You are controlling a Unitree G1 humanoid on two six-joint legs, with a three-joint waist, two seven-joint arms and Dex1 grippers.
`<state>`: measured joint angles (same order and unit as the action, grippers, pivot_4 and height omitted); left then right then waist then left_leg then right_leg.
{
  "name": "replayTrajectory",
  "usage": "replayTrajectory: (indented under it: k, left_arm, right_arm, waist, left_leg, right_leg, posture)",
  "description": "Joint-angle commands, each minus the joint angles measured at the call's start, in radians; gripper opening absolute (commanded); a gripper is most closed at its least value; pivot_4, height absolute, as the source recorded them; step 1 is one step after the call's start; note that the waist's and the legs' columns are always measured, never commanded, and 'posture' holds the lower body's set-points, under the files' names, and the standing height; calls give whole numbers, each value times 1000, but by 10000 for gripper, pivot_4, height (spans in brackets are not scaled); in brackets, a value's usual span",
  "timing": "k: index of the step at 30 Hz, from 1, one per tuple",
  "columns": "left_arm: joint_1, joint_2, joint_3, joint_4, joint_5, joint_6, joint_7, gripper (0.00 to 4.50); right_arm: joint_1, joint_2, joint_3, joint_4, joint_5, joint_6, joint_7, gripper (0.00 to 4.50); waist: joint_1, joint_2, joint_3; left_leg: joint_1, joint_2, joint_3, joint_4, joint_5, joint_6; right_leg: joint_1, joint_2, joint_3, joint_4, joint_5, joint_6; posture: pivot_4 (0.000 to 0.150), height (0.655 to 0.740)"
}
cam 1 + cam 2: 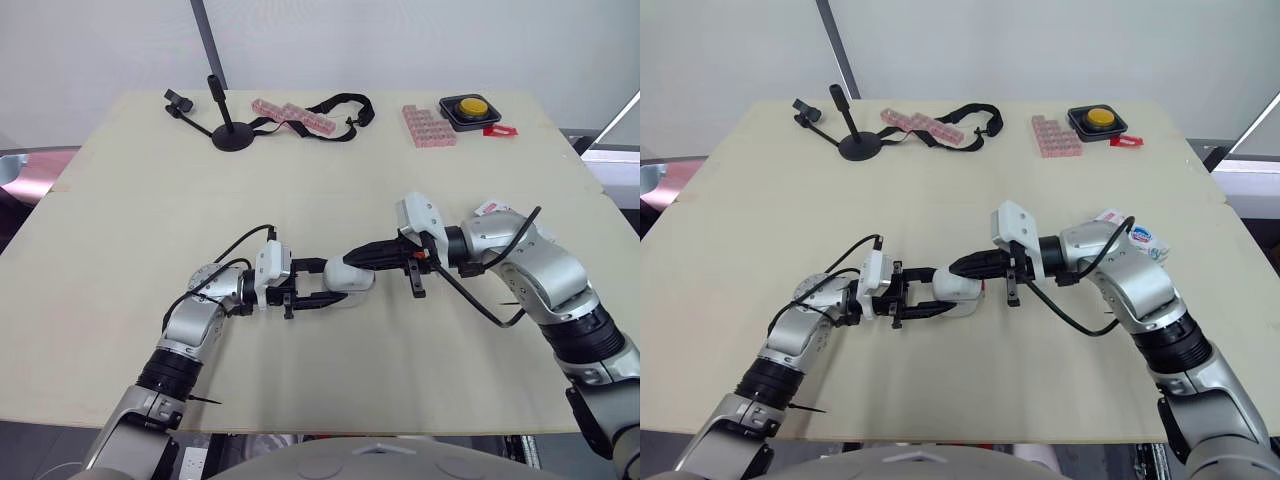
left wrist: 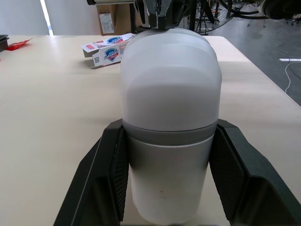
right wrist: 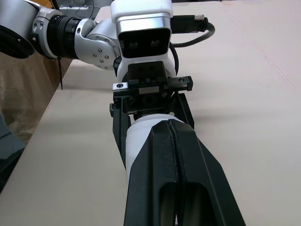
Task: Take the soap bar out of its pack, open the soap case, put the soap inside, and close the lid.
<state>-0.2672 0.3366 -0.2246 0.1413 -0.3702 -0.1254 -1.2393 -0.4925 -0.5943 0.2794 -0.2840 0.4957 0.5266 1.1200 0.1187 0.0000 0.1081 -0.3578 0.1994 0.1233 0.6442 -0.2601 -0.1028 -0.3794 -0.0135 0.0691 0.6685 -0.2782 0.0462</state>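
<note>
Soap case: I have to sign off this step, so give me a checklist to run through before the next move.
1. Grip on the case: ok, the left hand has a finger on each side.
2. Is the lid down on the base: ok, as far as the left wrist view shows.
3. Is the soap inside: cannot tell, the case is opaque.
4. Is the right hand clear of the lid: not ok, it is shut with its tip against the lid.
5. Is the pack out of the way: ok, it lies on the table, apart from the case.
</note>
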Motion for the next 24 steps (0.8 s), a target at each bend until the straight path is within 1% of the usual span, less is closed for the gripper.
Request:
replayTrajectory:
  k: [1, 4, 7, 10, 13, 19, 24]
  left_arm:
    - [-11, -1, 13, -22, -1, -10, 7, 19072]
    - [-13, -2, 14, -19, -1, -12, 7, 19072]
    - [-13, -1, 15, -18, 0, -13, 6, 19072]
    - [-10, 2, 18, -21, -1, -13, 4, 19072]
    - [-11, 7, 22, -19, -3, -11, 0, 19072]
    - [-16, 2, 29, -19, -11, 4, 10, 19072]
    - [-8, 3, 28, -30, -14, 10, 15, 19072]
  right_arm:
    - [31, -16, 67, 46, -71, 28, -7, 204]
    - [29, -17, 57, 49, -66, 29, -8, 204]
    - [23, -16, 13, 58, -34, 36, -9, 204]
    - [15, -21, -60, 70, 17, 39, 2, 204]
    - [27, -52, -168, 96, 73, 1, 50, 204]
    - [117, -68, -270, 79, 94, -117, 111, 204]
    - [214, -65, -313, 94, 78, -227, 138, 204]
  waist:
    - [-1, 0, -1]
    - [-2, 0, -1]
    - [-3, 0, -1]
    - [-3, 0, -1]
    - [-1, 0, -1]
    - [0, 1, 0]
    - [4, 1, 0]
  left_leg:
    - [0, 0, 0, 0, 0, 0]
    - [1, 0, 0, -1, 0, 0]
    - [2, 0, 0, -2, 0, 0]
    - [3, 0, 0, -2, 0, 0]
    - [1, 0, 0, -2, 0, 0]
    - [-3, 0, 0, -5, 0, 0]
    - [-3, 0, 0, -5, 0, 0]
  right_leg:
    - [0, 0, 0, 0, 0, 0]
    - [1, 0, 0, -1, 0, 0]
    - [2, 0, 0, -2, 0, 0]
    - [3, -1, 0, -2, 0, 0]
    - [3, -1, -1, -4, 0, 0]
    - [1, 4, -1, -5, 0, 0]
    - [1, 2, -2, -5, 0, 0]
  posture:
    - [1500, 7400]
    - [1500, 7400]
    - [1500, 7400]
    - [1500, 7400]
    - [1500, 7400]
    - [1500, 7400]
    - [1500, 7400]
